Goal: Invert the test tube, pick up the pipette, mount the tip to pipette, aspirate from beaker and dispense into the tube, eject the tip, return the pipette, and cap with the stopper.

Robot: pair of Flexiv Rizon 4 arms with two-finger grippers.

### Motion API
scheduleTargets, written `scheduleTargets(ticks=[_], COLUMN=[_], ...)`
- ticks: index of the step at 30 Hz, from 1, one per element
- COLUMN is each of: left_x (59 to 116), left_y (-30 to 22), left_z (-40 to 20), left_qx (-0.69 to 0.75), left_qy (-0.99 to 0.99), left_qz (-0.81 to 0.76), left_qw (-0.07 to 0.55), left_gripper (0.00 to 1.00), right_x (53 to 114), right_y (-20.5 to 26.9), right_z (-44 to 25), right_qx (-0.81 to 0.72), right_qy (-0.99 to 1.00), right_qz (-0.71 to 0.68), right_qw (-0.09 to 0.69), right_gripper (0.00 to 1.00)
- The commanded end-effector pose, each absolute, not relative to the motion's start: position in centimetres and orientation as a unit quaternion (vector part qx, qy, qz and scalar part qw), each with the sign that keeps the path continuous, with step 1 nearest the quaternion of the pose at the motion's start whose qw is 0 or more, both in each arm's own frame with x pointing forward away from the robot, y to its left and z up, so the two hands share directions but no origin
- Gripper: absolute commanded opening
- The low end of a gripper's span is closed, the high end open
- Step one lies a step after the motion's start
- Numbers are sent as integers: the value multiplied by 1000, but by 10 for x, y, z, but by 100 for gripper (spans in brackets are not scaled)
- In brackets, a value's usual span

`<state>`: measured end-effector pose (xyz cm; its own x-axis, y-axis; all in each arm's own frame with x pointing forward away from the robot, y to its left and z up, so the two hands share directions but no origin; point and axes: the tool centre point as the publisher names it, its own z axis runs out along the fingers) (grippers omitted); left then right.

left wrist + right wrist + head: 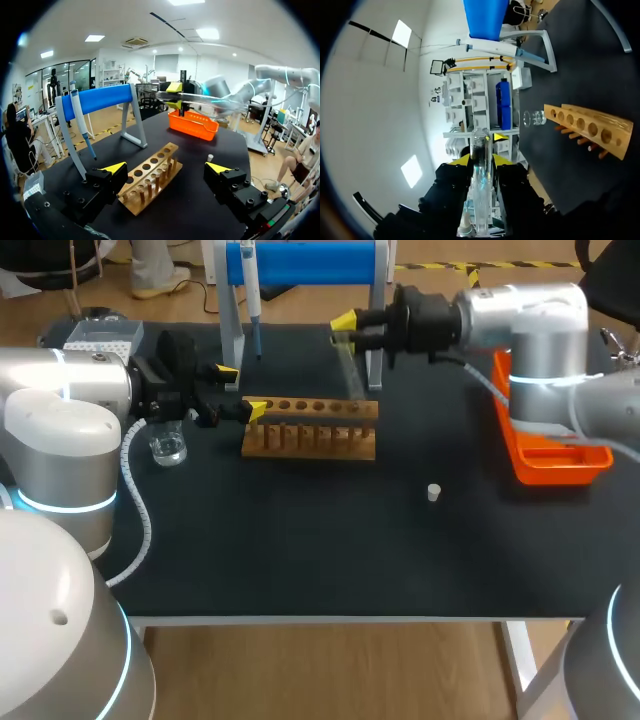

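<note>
My right gripper [343, 328] hangs over the back of the table, shut on a clear test tube [481, 145] that lies roughly level in the air [205, 98]. The wooden tube rack [310, 426] stands mid-table. My left gripper [243, 390] is at the rack's left end, open and holding nothing [165, 169]. The pipette [251, 290] hangs on the blue stand [305, 260] behind the rack. A glass beaker [168, 448] stands left of the rack, beside my left gripper. A small white stopper [433, 492] lies on the mat to the rack's right.
An orange tray [545, 452] sits at the table's right edge under my right arm. A box of tips [100, 336] stands at the back left. The black mat [320, 550] runs to the front edge.
</note>
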<state>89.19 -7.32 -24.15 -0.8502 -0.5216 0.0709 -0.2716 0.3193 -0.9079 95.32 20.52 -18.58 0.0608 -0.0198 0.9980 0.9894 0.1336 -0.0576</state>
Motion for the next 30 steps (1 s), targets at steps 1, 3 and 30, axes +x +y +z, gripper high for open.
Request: scheduleTargets(ticks=[1,3,30], left_x=[892,892,874], left_y=[-73,-73,-87], left_z=[-241,-241,-205], left_qx=[-247,-247,98], left_qy=[804,804,660], left_qz=[-528,-528,-652], left_qw=[118,118,360], left_gripper=[100,100,100], right_x=[945,945,946], right_y=[204,204,203], right_z=[-184,-184,-185], right_qx=[-483,-482,-486], right_qy=[-509,-515,-511], right_qz=[-464,-465,-469], right_qw=[541,535,532], right_gripper=[0,0,0])
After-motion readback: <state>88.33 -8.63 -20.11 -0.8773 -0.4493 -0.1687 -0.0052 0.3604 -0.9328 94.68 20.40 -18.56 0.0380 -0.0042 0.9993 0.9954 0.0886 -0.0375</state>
